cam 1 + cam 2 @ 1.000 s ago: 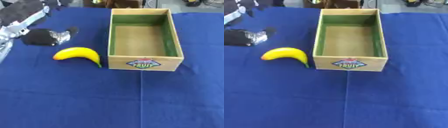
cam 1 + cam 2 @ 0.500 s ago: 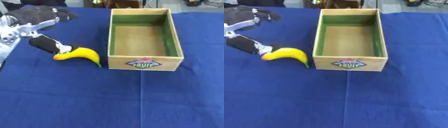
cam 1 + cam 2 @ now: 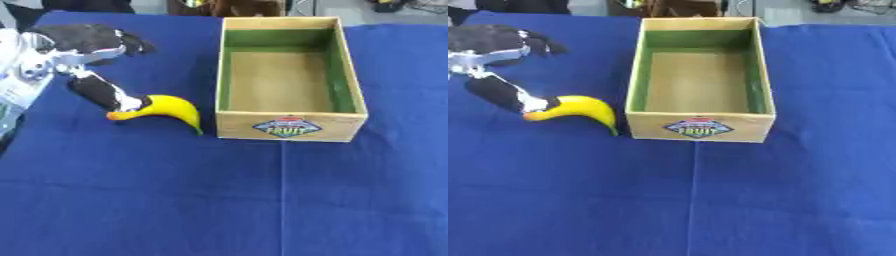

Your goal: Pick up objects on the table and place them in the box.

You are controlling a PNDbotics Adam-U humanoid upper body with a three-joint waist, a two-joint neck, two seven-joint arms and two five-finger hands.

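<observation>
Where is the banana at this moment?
The banana lies on the blue cloth, just left of the box near its front corner, with the left hand above its left end.

Even, bright overhead light, no glare on the blue cloth (image 3: 175, 200). Both views are soft; short shadows sit inside the box (image 3: 289, 125) toward nine o'clock.
</observation>
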